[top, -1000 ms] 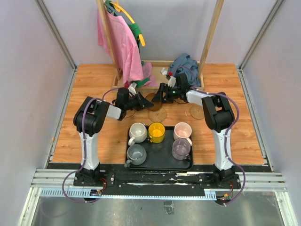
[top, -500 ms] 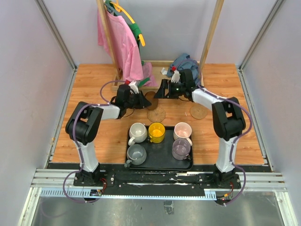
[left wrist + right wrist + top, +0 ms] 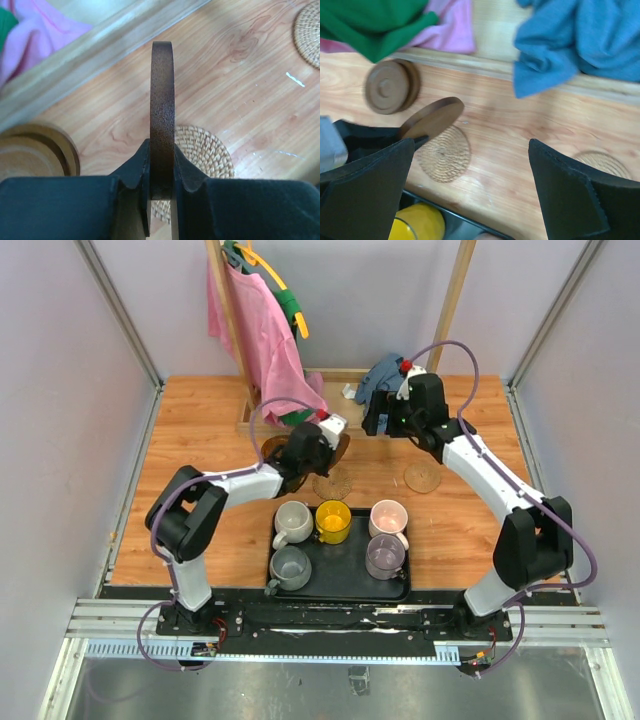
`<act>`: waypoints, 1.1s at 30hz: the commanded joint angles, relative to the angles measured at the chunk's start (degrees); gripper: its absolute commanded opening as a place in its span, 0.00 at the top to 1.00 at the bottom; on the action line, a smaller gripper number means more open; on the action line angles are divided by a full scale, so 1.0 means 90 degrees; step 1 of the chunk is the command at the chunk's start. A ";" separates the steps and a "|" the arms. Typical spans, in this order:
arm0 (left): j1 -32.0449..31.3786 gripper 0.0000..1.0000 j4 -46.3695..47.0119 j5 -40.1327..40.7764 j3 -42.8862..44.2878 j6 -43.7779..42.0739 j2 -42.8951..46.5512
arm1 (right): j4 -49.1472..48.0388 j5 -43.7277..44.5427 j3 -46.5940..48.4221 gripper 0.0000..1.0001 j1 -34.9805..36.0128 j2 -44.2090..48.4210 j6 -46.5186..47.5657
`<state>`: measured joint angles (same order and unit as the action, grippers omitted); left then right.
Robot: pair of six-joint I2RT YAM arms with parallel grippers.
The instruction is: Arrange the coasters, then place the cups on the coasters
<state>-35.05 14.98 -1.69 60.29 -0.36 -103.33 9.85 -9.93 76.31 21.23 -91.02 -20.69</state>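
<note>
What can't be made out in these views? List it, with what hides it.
Left wrist: brown coaster stack, cut by the left edge and the left gripper; count unclear.
Left wrist: held dark coaster, edge-on; faces unseen.
Right wrist: yellow mug, cut by the bottom edge; blurred.

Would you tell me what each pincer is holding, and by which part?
Left pincer pinches a dark brown coaster by its rim; right pincer holds nothing.

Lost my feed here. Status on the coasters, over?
Left tool shut on brown coaster, edge up. Right tool open, empty. Woven coaster on table near it. Five cups on tray.
</note>
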 commanded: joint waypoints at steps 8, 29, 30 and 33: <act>-0.1307 0.99 -0.0929 0.3013 0.1493 -0.2671 -0.1482 | 0.0833 0.1977 -0.0500 0.01 0.0065 0.0611 0.0020; -0.1418 0.10 -0.0414 0.1675 0.1133 -0.1944 -0.0618 | 0.0821 0.2395 -0.0443 0.02 0.0053 0.0722 0.0210; -0.1418 0.09 -0.0296 0.1644 0.1041 -0.1863 -0.0450 | 0.0824 0.2402 -0.0437 0.02 0.0045 0.0704 0.0226; -0.1395 0.09 -0.0016 0.1605 0.0705 -0.1606 -0.0013 | 0.0801 0.2264 -0.0428 0.02 0.0026 0.0591 0.0302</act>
<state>-47.44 8.34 14.79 69.04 -18.87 -110.21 17.82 9.74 71.33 21.23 -85.30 -19.35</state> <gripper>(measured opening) 0.907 0.984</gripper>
